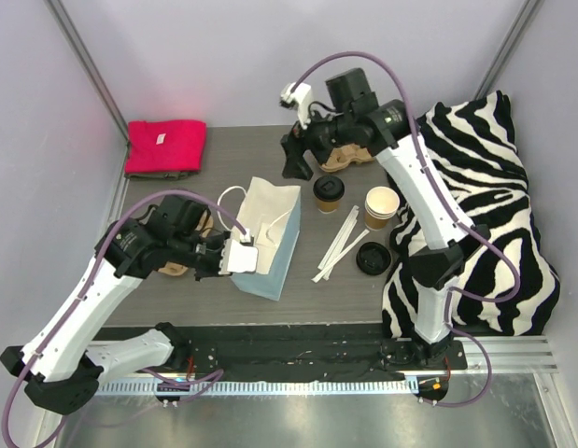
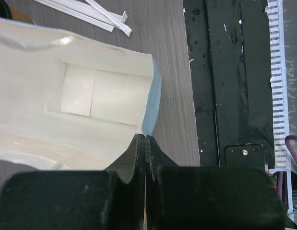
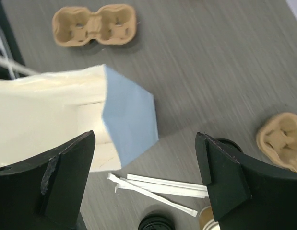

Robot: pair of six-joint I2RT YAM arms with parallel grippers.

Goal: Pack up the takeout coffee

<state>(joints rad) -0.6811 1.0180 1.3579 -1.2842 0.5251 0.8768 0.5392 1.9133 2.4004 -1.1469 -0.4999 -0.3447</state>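
Note:
The takeout coffee (image 1: 329, 193), a tan cup with a black lid, stands upright on the table right of the light blue paper bag (image 1: 270, 238). In the right wrist view only a sliver of its lid (image 3: 228, 143) shows behind my right finger. My left gripper (image 1: 234, 257) is shut on the bag's near rim (image 2: 149, 103), and the bag's white inside (image 2: 81, 96) is open. My right gripper (image 1: 293, 159) is open and empty, hovering above the bag's far end (image 3: 129, 120), left of and behind the coffee.
An unlidded tan cup (image 1: 382, 205), a loose black lid (image 1: 373, 258) and white wrapped straws (image 1: 340, 245) lie right of the bag. One pulp carrier (image 1: 345, 157) sits behind the right arm, another (image 1: 190, 229) under the left arm. Red cloth (image 1: 164, 147) is back left, zebra cloth (image 1: 485, 215) right.

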